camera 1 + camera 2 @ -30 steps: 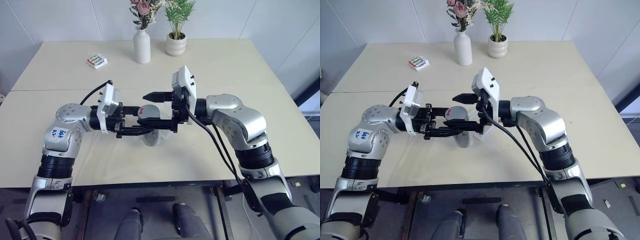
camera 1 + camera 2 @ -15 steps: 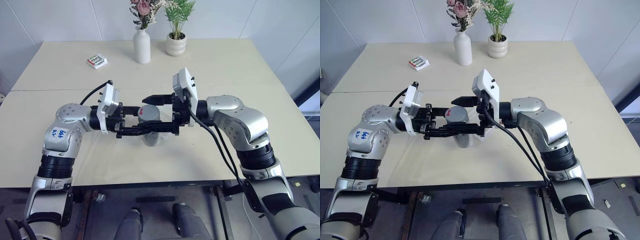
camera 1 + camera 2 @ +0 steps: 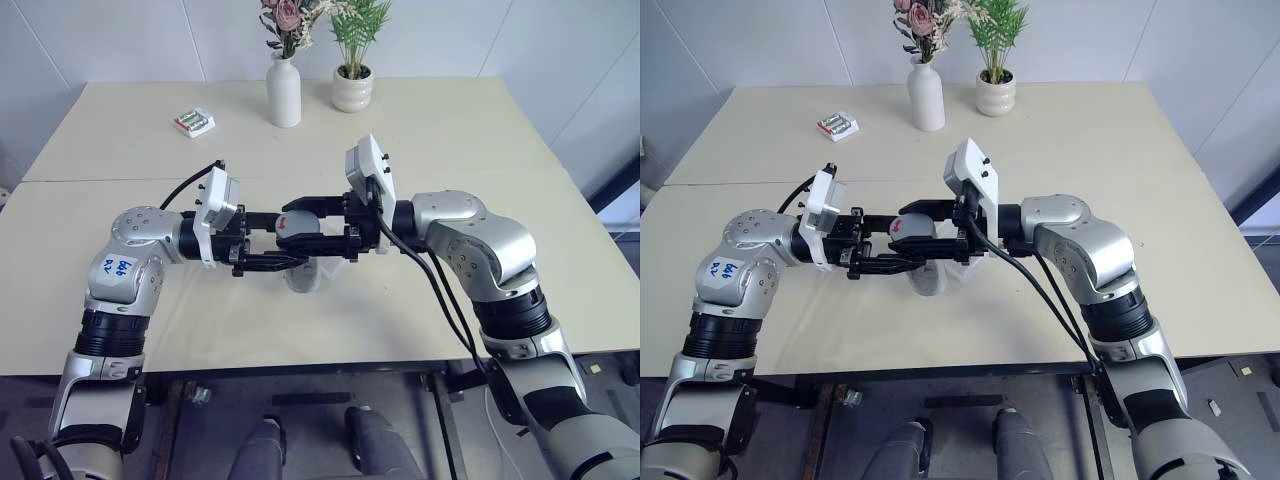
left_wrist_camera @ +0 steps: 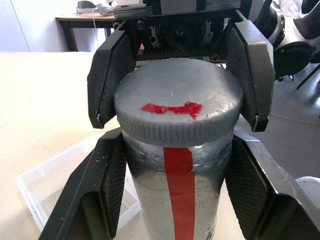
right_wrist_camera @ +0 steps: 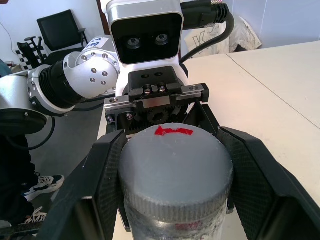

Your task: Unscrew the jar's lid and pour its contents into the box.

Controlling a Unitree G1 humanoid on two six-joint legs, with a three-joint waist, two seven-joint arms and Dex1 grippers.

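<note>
Over a cream table (image 3: 420, 130), the left gripper (image 4: 172, 180) clamps the jar (image 4: 180, 200) by its body while the right gripper (image 5: 175, 165) has closed on the lid (image 5: 176, 165). Turn the lid squarely and hold the jar steady. The box (image 4: 60, 180) lies beneath, the vase (image 3: 283, 92) far back.

I see the jar (image 4: 180, 195) upright, held above the counter (image 3: 420, 130), silver-grey body with a red vertical stripe. Lid (image 4: 177, 107) still on: silver-grey, ribbed edge, red mark on top. Box (image 4: 65, 185), clear frosty plastic, sits on the counter just below and beside the jar. I can't make out the contents.
</note>
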